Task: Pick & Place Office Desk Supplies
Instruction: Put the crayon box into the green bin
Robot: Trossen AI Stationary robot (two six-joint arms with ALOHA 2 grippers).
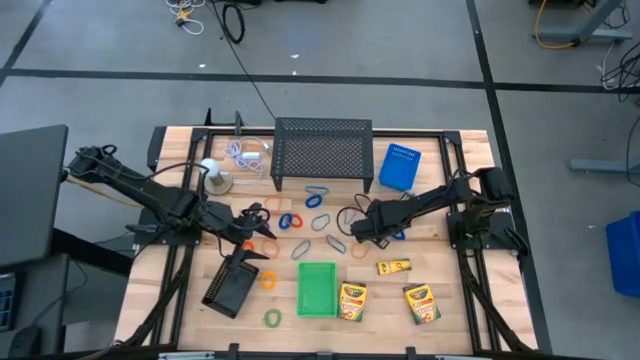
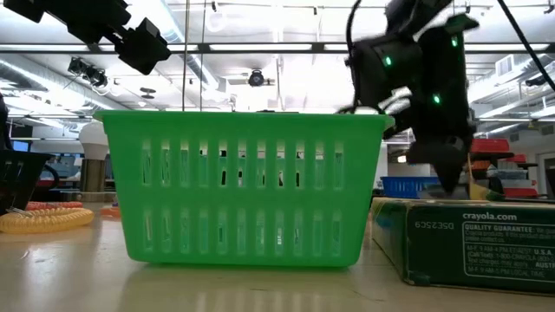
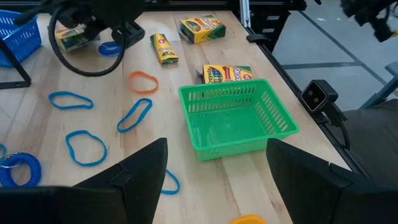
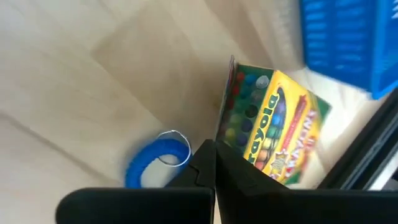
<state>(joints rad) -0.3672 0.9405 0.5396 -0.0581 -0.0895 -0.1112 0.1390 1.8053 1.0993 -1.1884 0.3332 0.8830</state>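
3 crayon boxes (image 1: 352, 301) (image 1: 421, 303) (image 1: 393, 266) are seen from above on the worktop (image 1: 455, 150) beside the green basket (image 1: 317, 289), loops (image 1: 320, 200) scattered above.

Left wrist view: left hand (image 3: 214, 168) is held wide open, empty, above the worktop, left of the basket.

Right wrist view: right hand (image 4: 214, 163) is closed, fingers together; a fourth crayon box (image 4: 271, 129) and a blue coil (image 4: 156, 158) lie just beyond; whether anything is pinched cannot be told.

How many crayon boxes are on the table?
4 crayon boxes: one beside the green basket, one right of it, one behind those, one under the right arm. Others may hide.
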